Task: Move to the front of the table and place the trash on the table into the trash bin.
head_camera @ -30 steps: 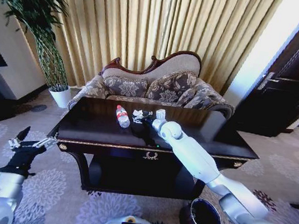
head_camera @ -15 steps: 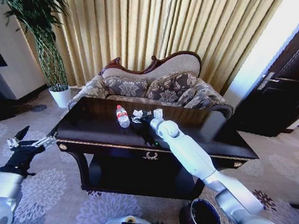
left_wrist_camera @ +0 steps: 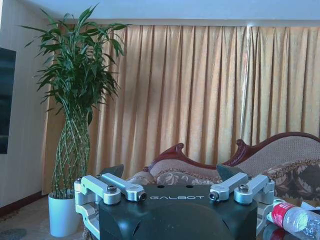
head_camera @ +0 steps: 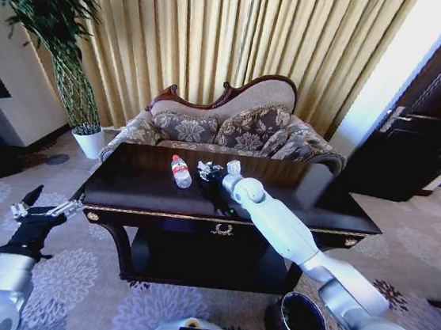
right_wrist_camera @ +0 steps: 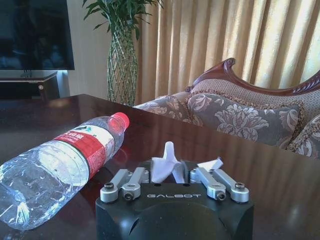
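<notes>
The right end effector (right_wrist_camera: 172, 186) grips crumpled white paper (right_wrist_camera: 168, 164) on the dark surface (head_camera: 139, 183), beside the bottle (right_wrist_camera: 60, 165); the left end effector (head_camera: 40, 207) is open, held above table height.

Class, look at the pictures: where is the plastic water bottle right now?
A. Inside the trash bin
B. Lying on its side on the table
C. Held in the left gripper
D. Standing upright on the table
B: the water bottle lies on its side on the table, beside the right gripper.

Colours and patterns at the dark glossy table (head_camera: 146, 188).
We see a clear water bottle (right_wrist_camera: 60, 160) with red-white label, white crumpled paper (right_wrist_camera: 167, 167), a floral-patterned sofa (head_camera: 232, 130).
</notes>
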